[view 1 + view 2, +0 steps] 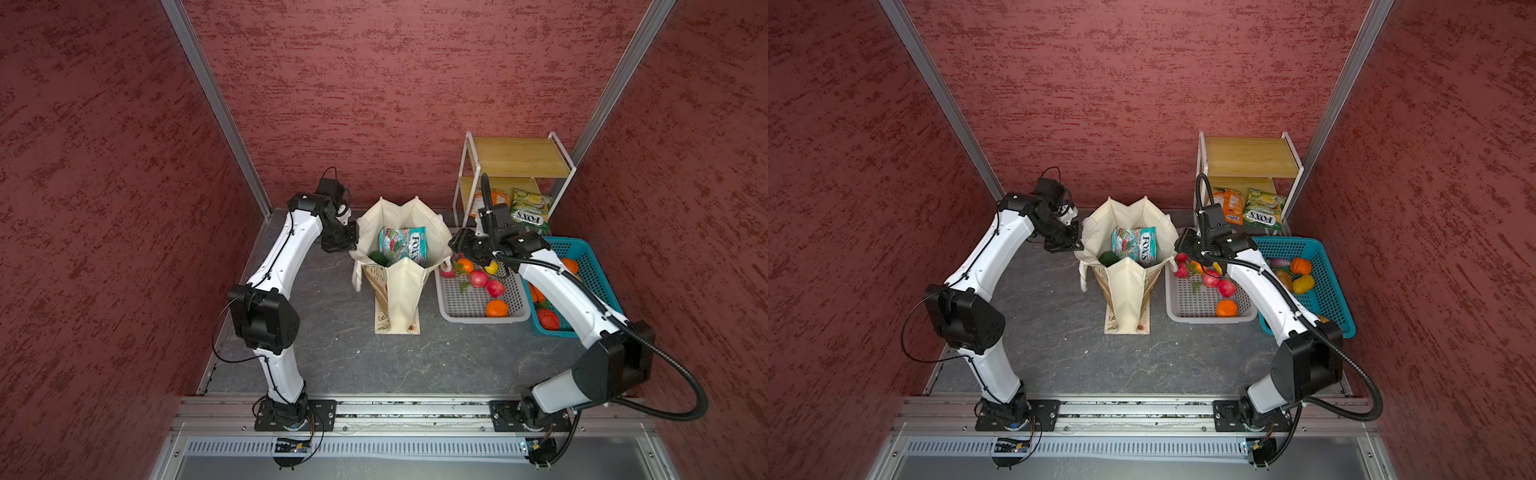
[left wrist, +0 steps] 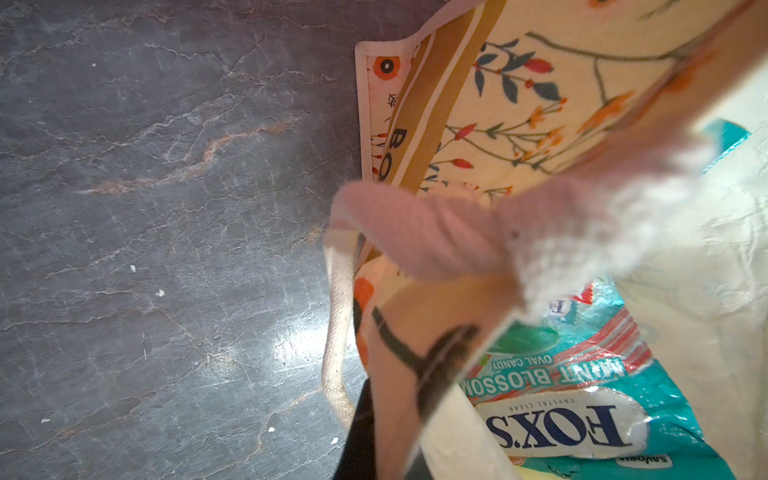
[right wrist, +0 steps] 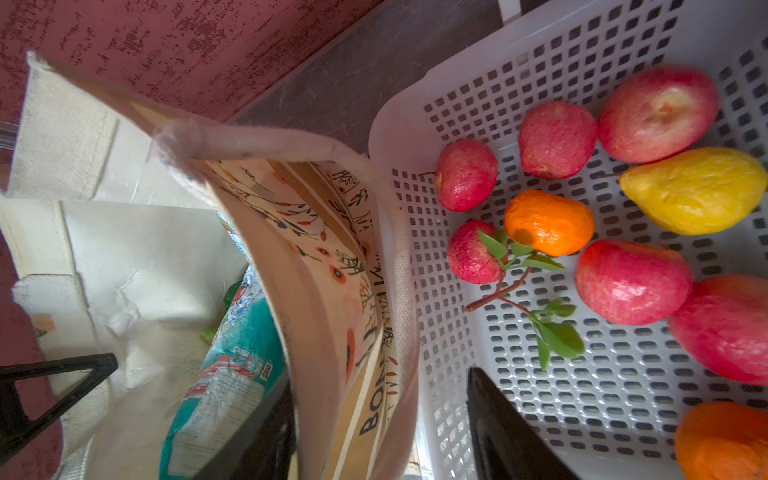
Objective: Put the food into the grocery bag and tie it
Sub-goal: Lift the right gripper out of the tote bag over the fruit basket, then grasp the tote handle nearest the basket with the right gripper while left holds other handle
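The cream floral grocery bag (image 1: pixel 399 286) (image 1: pixel 1127 291) stands open mid-table. Inside lie a teal-and-red FOX'S packet (image 1: pixel 402 245) (image 1: pixel 1136 246) (image 2: pixel 582 415) and a dark green vegetable (image 1: pixel 377 257) (image 1: pixel 1108 258). My left gripper (image 1: pixel 353 242) (image 1: pixel 1079 240) (image 2: pixel 415 399) is shut on the bag's left rim. My right gripper (image 1: pixel 451 244) (image 1: pixel 1177 246) (image 3: pixel 378 415) is open and straddles the bag's right wall, one finger inside and the other over the grey basket. A yellow fruit (image 3: pixel 694 189) (image 1: pixel 491 267) lies in that basket. A strap (image 2: pixel 336 332) hangs outside the bag.
The grey basket (image 1: pixel 457 309) (image 3: pixel 457 83) with red apples and oranges sits against the bag's right side. A blue basket (image 1: pixel 592 266) with more produce lies under my right arm. A wooden rack (image 1: pixel 519 158) behind holds orange and yellow-green packets (image 1: pixel 530 210). Red walls enclose the table.
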